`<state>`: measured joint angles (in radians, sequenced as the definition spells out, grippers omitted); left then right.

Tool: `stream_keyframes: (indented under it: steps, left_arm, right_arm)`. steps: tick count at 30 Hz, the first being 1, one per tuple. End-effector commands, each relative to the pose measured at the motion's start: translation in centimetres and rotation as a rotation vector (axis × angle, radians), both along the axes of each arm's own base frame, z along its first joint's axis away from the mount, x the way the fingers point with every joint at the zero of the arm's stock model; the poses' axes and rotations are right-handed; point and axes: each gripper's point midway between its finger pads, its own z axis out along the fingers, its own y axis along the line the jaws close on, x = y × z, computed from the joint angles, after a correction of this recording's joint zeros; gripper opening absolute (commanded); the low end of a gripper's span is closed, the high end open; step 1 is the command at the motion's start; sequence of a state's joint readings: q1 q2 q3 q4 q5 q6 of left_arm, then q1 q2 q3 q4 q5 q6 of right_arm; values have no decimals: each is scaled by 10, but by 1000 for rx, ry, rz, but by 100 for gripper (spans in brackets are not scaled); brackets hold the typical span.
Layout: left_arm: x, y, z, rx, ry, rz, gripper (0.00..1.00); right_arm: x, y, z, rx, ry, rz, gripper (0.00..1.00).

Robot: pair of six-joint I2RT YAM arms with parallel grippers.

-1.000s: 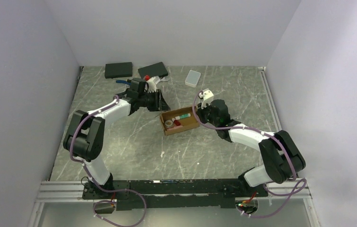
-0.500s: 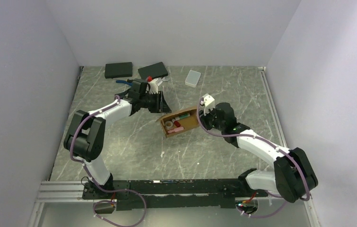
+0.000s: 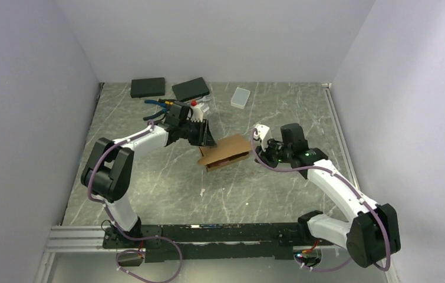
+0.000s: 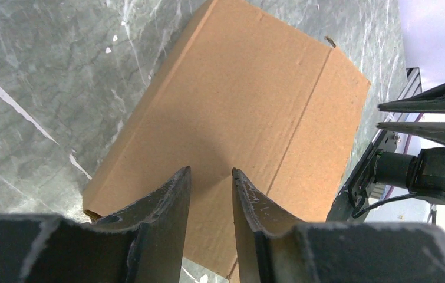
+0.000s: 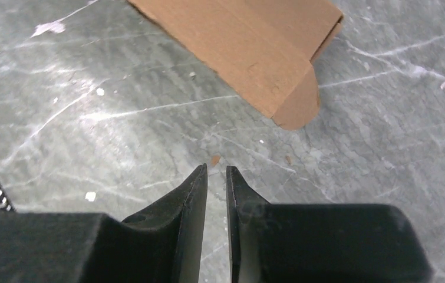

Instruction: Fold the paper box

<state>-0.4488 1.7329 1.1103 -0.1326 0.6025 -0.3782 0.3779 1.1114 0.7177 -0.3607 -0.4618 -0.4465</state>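
The paper box (image 3: 228,148) is a small brown cardboard box in the middle of the table, its lid lying down over the top and hiding the inside. My left gripper (image 3: 205,135) is at the box's far left edge. In the left wrist view its jaws (image 4: 211,171) stand nearly together with nothing between them, just above the plain lid (image 4: 255,100). My right gripper (image 3: 259,145) is just right of the box, apart from it. In the right wrist view it (image 5: 217,168) is slightly open over bare table, and the box's corner with a rounded tab (image 5: 249,41) lies ahead.
Two flat black boxes (image 3: 148,87) (image 3: 190,88) lie at the back left. A translucent white case (image 3: 240,97) lies at the back middle. A red-capped item (image 3: 194,102) and a blue-handled tool (image 3: 154,102) lie behind the left gripper. Walls close in on three sides.
The lid has come down over the box, hiding the items inside. My left gripper moved right and nearer onto the lid. My right gripper drew back to the right, off the box.
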Motion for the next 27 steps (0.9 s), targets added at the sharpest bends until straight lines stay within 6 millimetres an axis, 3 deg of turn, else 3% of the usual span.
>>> stream_keyframes:
  steps: [1, 5, 9, 17, 22, 27]
  left_arm:
    - [-6, -3, -9, 35, -8, -32, 37]
    - [-11, -4, -16, 62, 1, -46, 37]
    - [-17, -3, -34, 112, 39, -50, 36]
    - [-21, -2, -56, 139, 82, -38, 35]
    - [-17, 1, -45, 143, 53, -6, 36]
    - [-13, 4, -13, 102, -28, 48, 41]
  right_arm:
    - [-26, 2, 23, 35, -11, 210, 22]
    - [-28, -4, 38, 73, -30, 220, 22]
    - [-17, 1, 48, 123, -43, 178, 24]
    - [17, 30, 47, 194, 87, 100, 23]
    - [39, 43, 24, 175, 188, 89, 23]
    - [52, 45, 10, 185, 247, 36, 25]
